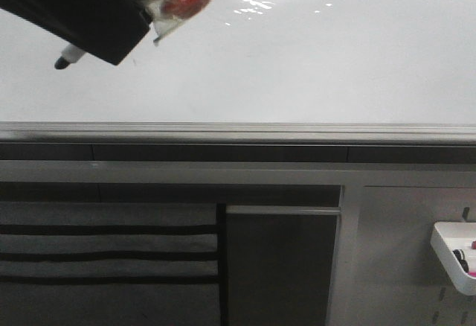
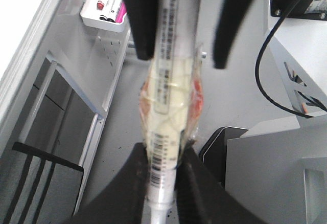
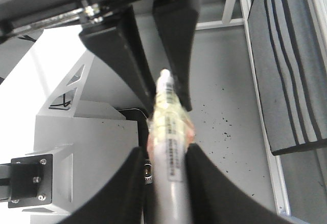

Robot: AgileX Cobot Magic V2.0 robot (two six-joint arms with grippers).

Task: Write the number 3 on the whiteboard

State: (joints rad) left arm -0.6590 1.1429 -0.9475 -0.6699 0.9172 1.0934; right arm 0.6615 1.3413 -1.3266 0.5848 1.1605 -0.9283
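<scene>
Large glossy white whiteboard (image 1: 297, 65) fills upper front view, no 3 visible yet. Black-tipped grey marker (image 1: 68, 58) at upper left, axis slanting down-left, tip near board. Left gripper (image 2: 162, 191) pinches marker; right gripper (image 3: 164, 168) likewise.

Layout relative to the whiteboard (image 1: 297, 65): a rail (image 1: 238, 132) runs along its near edge. A marker (image 1: 71, 58) sits over the board's upper left, its tip near the surface; whether it touches cannot be told. Below the rail, a slatted panel (image 1: 108, 255) lies at left, a framed recess (image 1: 281, 266) at centre, and a small tray (image 1: 452, 255) at right on a flat panel.
</scene>
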